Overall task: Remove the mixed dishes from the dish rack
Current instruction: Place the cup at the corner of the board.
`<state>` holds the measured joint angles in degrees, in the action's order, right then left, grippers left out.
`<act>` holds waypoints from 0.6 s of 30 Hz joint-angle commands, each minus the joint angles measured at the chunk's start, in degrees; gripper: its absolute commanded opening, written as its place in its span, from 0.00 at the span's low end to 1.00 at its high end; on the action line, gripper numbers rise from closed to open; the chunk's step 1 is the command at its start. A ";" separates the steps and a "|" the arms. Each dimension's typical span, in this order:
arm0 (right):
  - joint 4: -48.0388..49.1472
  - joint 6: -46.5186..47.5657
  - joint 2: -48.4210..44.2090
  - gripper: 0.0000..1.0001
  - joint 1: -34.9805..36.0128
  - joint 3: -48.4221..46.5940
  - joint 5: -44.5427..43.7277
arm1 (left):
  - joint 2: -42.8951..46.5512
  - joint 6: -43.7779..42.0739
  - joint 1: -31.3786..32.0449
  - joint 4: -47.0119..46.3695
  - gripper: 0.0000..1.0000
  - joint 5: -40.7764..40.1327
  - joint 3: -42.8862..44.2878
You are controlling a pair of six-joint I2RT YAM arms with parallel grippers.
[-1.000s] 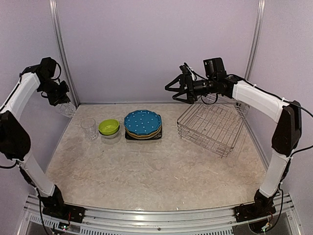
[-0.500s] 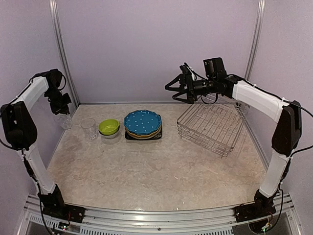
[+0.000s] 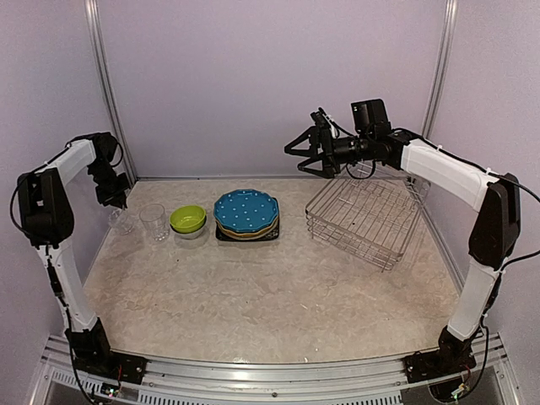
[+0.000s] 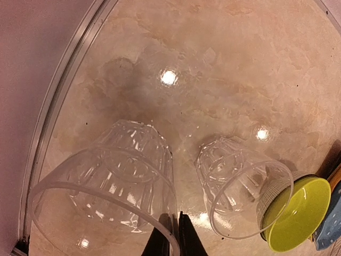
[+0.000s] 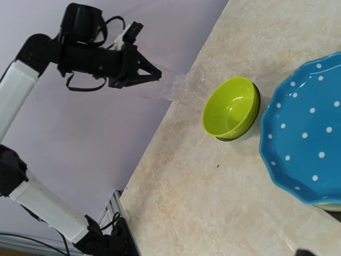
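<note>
L tool (image 4: 171, 237) is clamping the rim of a clear glass (image 4: 106, 176) at far-left of table (image 3: 253, 295), just beside second glass (image 3: 153, 221) (lime-green bowl (image 3: 187, 219) sitting next along). R tool (image 3: 299, 156) is hovering, jaws apart, near dish rack (image 3: 363, 218), by its far-left corner.

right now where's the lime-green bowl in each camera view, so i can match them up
Top external: lime-green bowl sits left of centre, just left of the plate stack.
Left wrist: bottom right corner, partly behind the free clear glass.
Right wrist: upper middle.
Shared landmark: the blue white-dotted plate, right beside the bowl in all three views.
</note>
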<state>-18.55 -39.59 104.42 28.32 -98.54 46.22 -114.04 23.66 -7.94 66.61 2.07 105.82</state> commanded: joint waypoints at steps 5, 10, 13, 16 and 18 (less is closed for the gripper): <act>0.61 -0.17 -0.80 0.99 -0.37 0.98 -0.69 | -3.51 -0.51 -0.32 -2.70 0.10 -0.34 3.23; 0.14 0.04 -0.72 0.99 -0.47 0.90 -0.82 | -6.09 -0.88 -0.27 -1.88 0.10 -0.79 5.05; 0.07 0.04 -0.75 0.99 -0.54 0.88 -0.95 | -6.84 -1.06 -0.16 -1.76 0.09 -1.74 5.25; 0.07 0.04 -0.66 0.99 -0.62 0.86 -0.95 | -7.46 -1.20 -0.05 -1.06 0.07 -1.86 5.49; 0.06 0.00 -0.63 0.99 -0.63 0.81 -0.95 | -7.76 -1.48 0.18 -0.47 0.06 -4.32 5.54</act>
<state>-18.55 -39.86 104.42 28.32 -98.28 45.76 -120.68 23.20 -7.92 65.01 1.15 109.36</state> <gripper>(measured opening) 0.994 0.068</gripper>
